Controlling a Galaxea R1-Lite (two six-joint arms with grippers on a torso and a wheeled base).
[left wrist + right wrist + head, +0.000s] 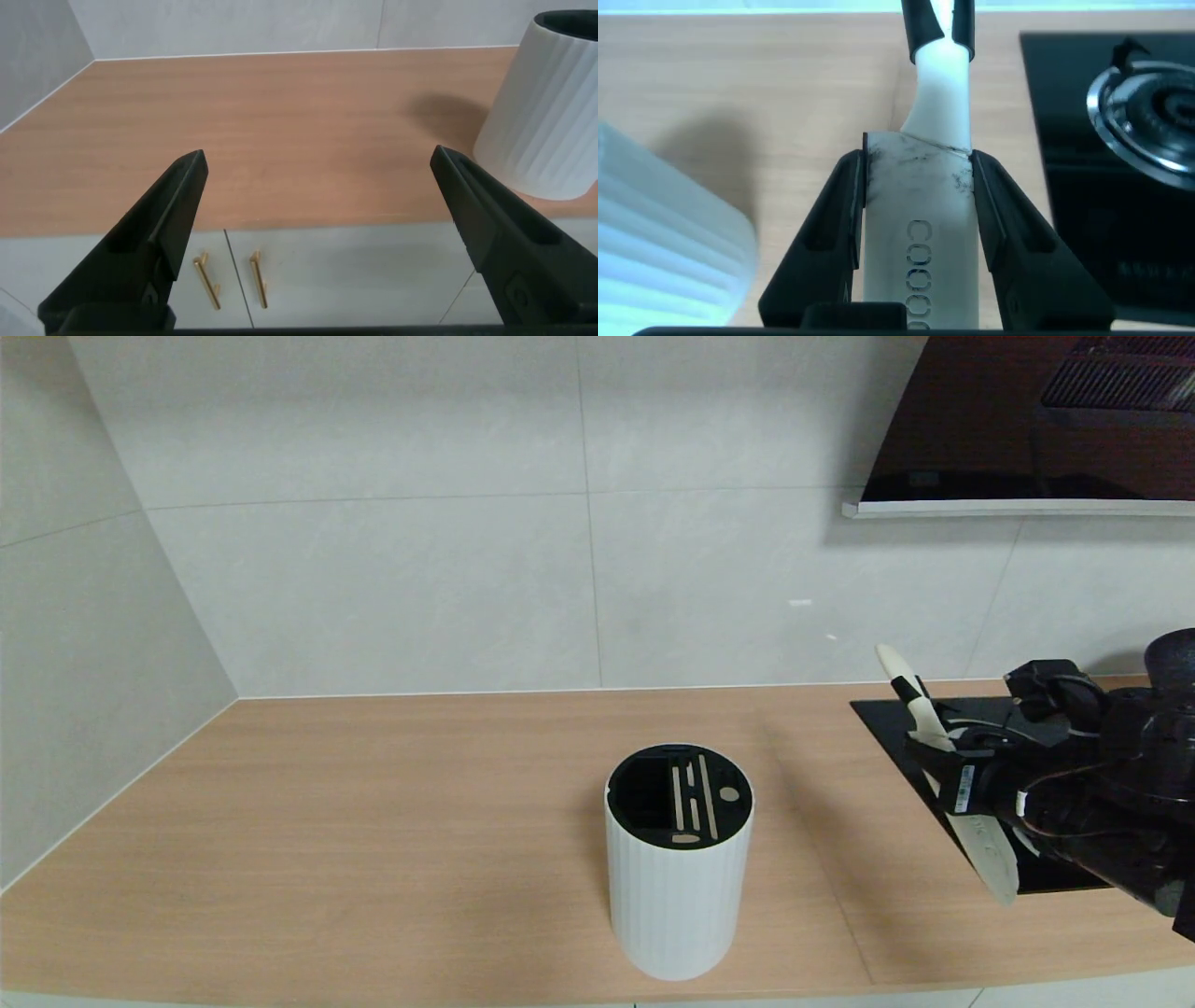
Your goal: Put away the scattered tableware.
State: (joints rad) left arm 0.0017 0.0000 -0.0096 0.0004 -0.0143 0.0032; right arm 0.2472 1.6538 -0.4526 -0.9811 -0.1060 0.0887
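R pincer (941,756) grips cream knife (987,851) above hob (892,726); white holder (677,896) ctr counter (373,821).

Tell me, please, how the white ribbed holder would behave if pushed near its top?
The white ribbed holder stands tall and free on the counter, so a high push would probably tip it. A low push would likely slide it across the smooth wood. Its walls look rigid, so it should not flex.
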